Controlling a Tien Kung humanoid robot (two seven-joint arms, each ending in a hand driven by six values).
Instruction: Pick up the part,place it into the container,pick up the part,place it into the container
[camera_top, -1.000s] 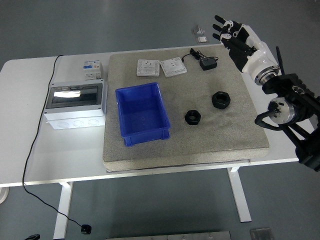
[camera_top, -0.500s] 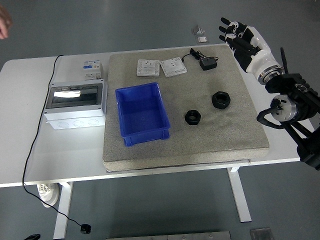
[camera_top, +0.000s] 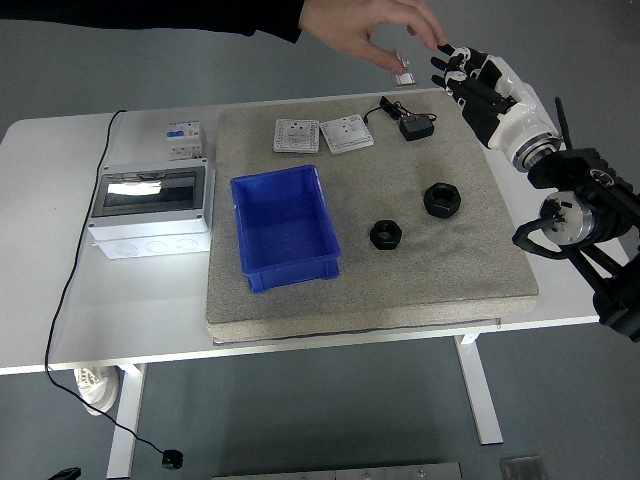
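Two black hex nuts lie on the grey mat (camera_top: 460, 270): a larger nut (camera_top: 441, 199) to the right and a smaller nut (camera_top: 385, 234) nearer the middle. A blue bin (camera_top: 285, 228) stands empty on the mat's left half. My right hand (camera_top: 462, 68) hovers above the mat's far right corner, fingers spread, holding nothing. It is well beyond and above both nuts. A person's hand (camera_top: 375, 25) reaches in from the top, its fingertips almost touching my right hand's fingertips. My left arm is out of view.
Two white socket plates (camera_top: 323, 133) and a black power adapter (camera_top: 415, 127) with its cord lie along the mat's far edge. A grey electrical box (camera_top: 152, 210) and a small breaker (camera_top: 184, 136) sit on the white table (camera_top: 60, 330) at left. A black cable (camera_top: 70, 280) runs off the table's left.
A person's arm has come in from the top left and reached across to my right hand. My right hand has shifted slightly left and stayed raised and spread.
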